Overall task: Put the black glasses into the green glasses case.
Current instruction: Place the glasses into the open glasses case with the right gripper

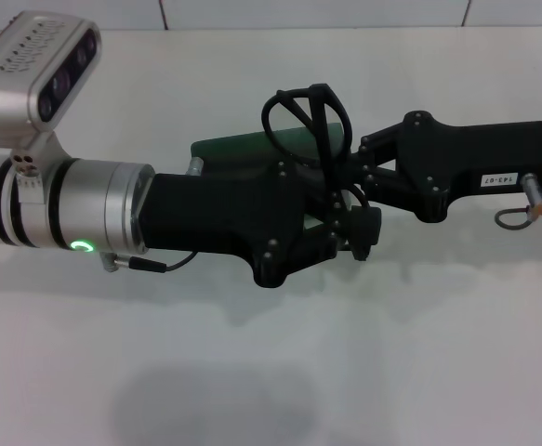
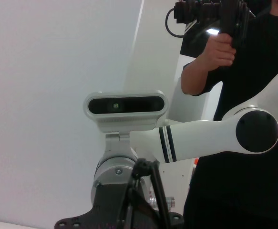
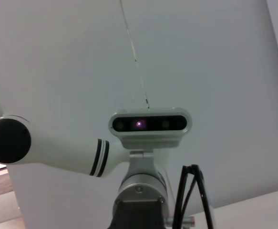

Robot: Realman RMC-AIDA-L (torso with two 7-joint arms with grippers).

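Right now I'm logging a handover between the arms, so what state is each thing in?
black glasses: lifted off the table, pinched between the two grippers.
green glasses case: on the table, mostly hidden; open or closed unclear.
left gripper: at the glasses.
right gripper: at the glasses.

Bright, even overhead light; table point(image 1: 271, 372) washed out, soft shadows under arms; person point(image 2: 253, 57) backlit; mild blur throughout.

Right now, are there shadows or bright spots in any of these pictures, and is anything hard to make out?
Head view: soft grey shadows of the arms fall on the white table, and a green light glows on the left arm. Left wrist view: a bright patch shines behind the person's hand. Right wrist view: even light; the black glasses show only as a thin dark outline.
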